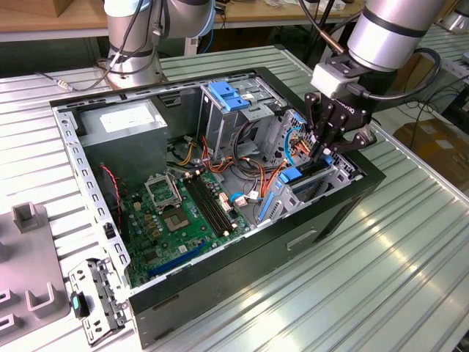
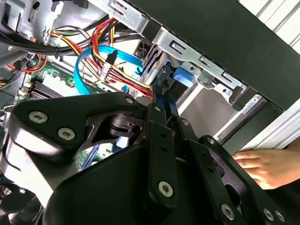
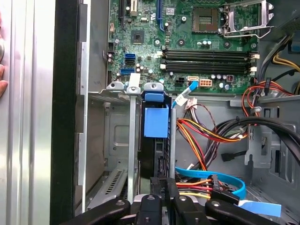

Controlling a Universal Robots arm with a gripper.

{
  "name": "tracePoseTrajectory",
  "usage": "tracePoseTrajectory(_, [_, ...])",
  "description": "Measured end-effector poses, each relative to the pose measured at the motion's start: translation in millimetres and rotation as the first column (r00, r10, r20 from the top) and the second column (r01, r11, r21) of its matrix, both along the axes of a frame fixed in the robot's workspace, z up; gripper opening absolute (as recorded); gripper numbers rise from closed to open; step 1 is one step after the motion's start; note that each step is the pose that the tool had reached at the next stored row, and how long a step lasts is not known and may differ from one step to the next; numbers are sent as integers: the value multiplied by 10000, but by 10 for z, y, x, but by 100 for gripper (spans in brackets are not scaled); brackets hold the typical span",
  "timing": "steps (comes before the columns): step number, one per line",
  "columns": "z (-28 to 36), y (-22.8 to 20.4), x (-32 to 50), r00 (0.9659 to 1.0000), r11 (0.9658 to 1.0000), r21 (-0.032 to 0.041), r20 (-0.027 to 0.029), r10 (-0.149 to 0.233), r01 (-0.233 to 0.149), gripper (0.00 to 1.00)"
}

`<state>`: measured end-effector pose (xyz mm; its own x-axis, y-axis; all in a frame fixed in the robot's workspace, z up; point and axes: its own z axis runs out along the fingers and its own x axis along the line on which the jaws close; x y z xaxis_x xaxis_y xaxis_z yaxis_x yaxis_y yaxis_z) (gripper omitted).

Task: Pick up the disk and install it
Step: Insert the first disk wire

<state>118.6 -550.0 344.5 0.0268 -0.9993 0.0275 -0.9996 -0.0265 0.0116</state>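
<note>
Inside the open black computer case (image 1: 344,213), which lies on its side on the ribbed metal tabletop (image 1: 396,293), the disk (image 3: 155,140) stands on edge in a slot of the grey sheet-metal drive bay (image 3: 119,140), at the case's corner nearest the exterior view's right. Its blue plastic carrier tab (image 3: 155,122) is flat and rectangular, and the dark body below it sits between two thin metal rails. The black gripper (image 1: 327,147) reaches down from the silver arm (image 1: 388,33) onto the disk's upper edge; in the first wrist view its jaws are drawn nearly together, pinching the narrow end of the disk between them. Beside the bay run bundled red, yellow and orange wires (image 3: 201,136) and a flat light-blue data cable (image 3: 220,180). A green motherboard (image 1: 172,213) with long black memory slots covers the case floor, and a grey power-supply box (image 1: 121,121) fills the far corner. A hand (image 2: 262,166) rests on the tabletop beside the case
</note>
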Motion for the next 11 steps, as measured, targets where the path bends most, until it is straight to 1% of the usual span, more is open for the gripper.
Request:
tracePoseTrajectory(1, [-19, -2, 0, 10000, 10000, -1, -4, -1, 1, 16])
tracePoseTrajectory(2, [-25, -2, 0, 10000, 10000, -3, -4, -1, 1, 16])
tracePoseTrajectory(7, [-28, -3, 0, 10000, 10000, 0, -5, -1, 1, 16])
tracePoseTrajectory(9, [2, -3, 0, 10000, 10000, 2, -4, 0, 0, 18])
tracePoseTrajectory(10, [41, -3, 0, 10000, 10000, -1, -4, 0, 0, 24])
tracePoseTrajectory(11, [65, -3, 0, 10000, 10000, -1, -4, 0, 0, 24])
